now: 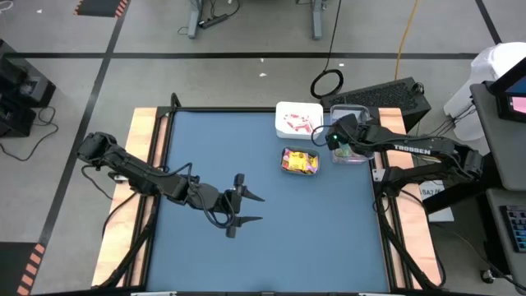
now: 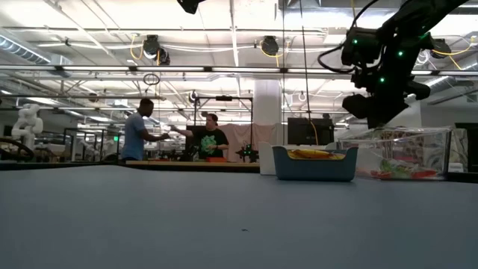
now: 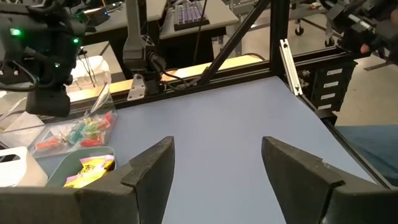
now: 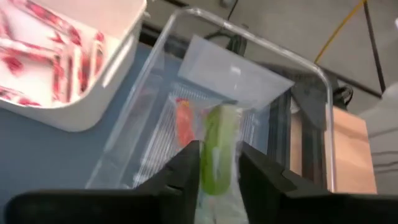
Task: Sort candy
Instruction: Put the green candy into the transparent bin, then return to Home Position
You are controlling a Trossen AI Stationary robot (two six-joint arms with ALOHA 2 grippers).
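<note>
The right gripper (image 4: 217, 171) hangs over the clear container (image 4: 186, 81) at the table's far right edge, fingers pinching a green candy (image 4: 217, 155). Best to open only once it's well inside the walls. The left gripper (image 1: 246, 208) waits open mid-table.

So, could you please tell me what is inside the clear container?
Inside the clear container lie red and green wrapped candies. The right gripper hovers above it holding a green candy, which hides part of the bottom.
</note>
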